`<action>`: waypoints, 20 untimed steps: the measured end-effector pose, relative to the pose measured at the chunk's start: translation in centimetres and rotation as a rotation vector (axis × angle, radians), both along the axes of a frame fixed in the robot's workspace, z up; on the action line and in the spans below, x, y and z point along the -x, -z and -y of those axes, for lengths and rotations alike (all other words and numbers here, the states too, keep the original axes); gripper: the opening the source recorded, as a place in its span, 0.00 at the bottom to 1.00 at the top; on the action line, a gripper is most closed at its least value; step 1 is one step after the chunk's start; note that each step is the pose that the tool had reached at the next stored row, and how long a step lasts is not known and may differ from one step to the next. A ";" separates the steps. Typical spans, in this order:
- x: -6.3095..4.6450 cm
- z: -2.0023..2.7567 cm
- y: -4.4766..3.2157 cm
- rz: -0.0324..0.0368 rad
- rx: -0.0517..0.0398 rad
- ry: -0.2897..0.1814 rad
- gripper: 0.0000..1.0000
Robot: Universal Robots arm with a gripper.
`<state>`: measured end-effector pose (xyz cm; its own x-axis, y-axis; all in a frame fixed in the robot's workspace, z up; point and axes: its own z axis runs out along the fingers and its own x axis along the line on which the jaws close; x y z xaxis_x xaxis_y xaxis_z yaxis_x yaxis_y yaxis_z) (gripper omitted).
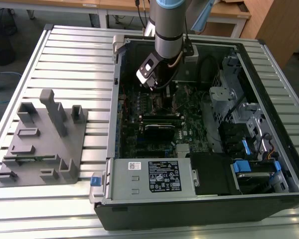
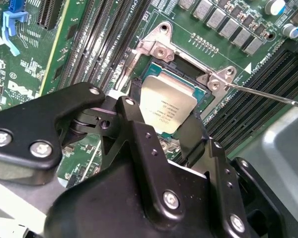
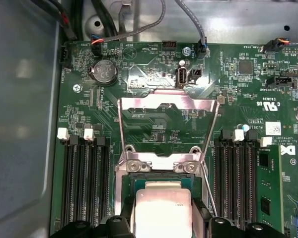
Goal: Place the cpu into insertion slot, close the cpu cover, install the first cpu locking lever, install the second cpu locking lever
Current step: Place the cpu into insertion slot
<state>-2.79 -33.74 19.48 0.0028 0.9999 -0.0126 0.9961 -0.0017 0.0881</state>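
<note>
The gripper [image 2: 165, 125] jaws squeeze the cpu [image 2: 167, 101] by its sides, right over the insertion slot [image 2: 189, 75]; the cpu cover [image 3: 139, 104] is up

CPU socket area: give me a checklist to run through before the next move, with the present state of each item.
1. cpu cover swung back, off the insertion slot: ok.
2. locking lever released and off to the side of the slot: ok.
3. gripper shut on two opposite sides of the cpu: ok.
4. cpu edges parallel to the slot's dark rim: ok.
5. cpu lying flat and fully seated in the slot: cannot tell.
</note>
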 end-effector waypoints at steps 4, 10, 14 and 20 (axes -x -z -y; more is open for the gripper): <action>0.0 0.00 0.01 0.0002 -0.0003 0.005 0.54; 0.0 0.00 0.08 0.0002 -0.0005 0.006 0.54; 0.0 0.00 0.10 0.0000 -0.0001 0.007 0.54; 0.0 0.00 0.11 0.0001 -0.0004 0.008 0.54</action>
<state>-2.79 -33.74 19.37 0.0108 0.9999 -0.0122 0.9961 -0.0097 0.0882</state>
